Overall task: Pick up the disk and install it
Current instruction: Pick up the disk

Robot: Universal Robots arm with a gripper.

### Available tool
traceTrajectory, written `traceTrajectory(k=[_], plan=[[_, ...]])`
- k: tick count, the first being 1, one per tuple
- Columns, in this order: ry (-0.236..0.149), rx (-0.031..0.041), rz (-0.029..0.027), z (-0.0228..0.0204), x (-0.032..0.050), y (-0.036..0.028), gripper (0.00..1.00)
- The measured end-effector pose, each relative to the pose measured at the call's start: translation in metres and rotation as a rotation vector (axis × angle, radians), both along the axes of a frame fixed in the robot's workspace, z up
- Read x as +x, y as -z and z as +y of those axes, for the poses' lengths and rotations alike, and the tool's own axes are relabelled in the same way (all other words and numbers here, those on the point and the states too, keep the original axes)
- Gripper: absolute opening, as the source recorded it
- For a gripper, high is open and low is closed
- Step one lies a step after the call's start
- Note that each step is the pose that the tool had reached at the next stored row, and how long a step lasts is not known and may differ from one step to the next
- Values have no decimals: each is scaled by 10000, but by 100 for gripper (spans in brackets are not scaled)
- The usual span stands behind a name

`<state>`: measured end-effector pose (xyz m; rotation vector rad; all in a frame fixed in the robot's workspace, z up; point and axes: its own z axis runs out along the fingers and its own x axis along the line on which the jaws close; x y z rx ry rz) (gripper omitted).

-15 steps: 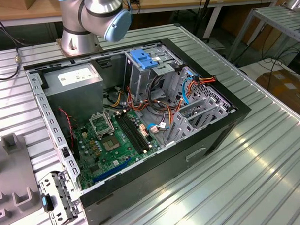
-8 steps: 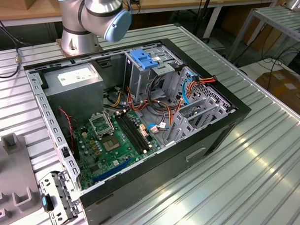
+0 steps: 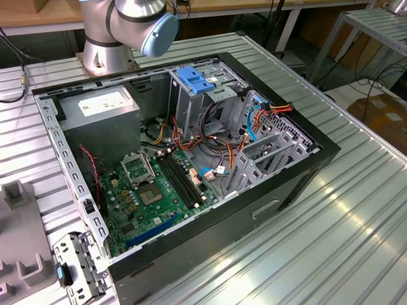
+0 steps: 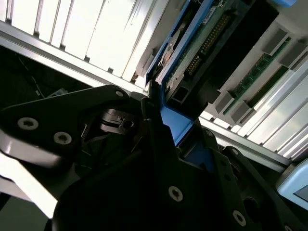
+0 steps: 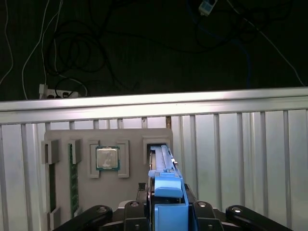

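The disk stands on edge, its far end at a slot of the grey holder. Its bright blue bracket runs toward the camera. In the second wrist view the disk shows its green circuit board side and blue bracket edge. My gripper has its black fingers on both sides of the blue bracket, shut on the disk; the same grip shows in the second wrist view at the gripper. In the exterior view, the open computer case lies on the table.
The holder also carries a processor chip and a memory stick. The ribbed metal table ends at a rail with cables beyond. Inside the case are a motherboard, a drive cage with a blue latch and loose cables.
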<state>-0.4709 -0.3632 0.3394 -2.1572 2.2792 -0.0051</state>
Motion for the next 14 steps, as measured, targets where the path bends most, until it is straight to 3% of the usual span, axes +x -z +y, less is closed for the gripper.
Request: traceTrajectory(k=[8, 14], plan=[[0, 1, -1, 0, 0, -171, 37], [0, 0, -1, 0, 0, -263, 37]])
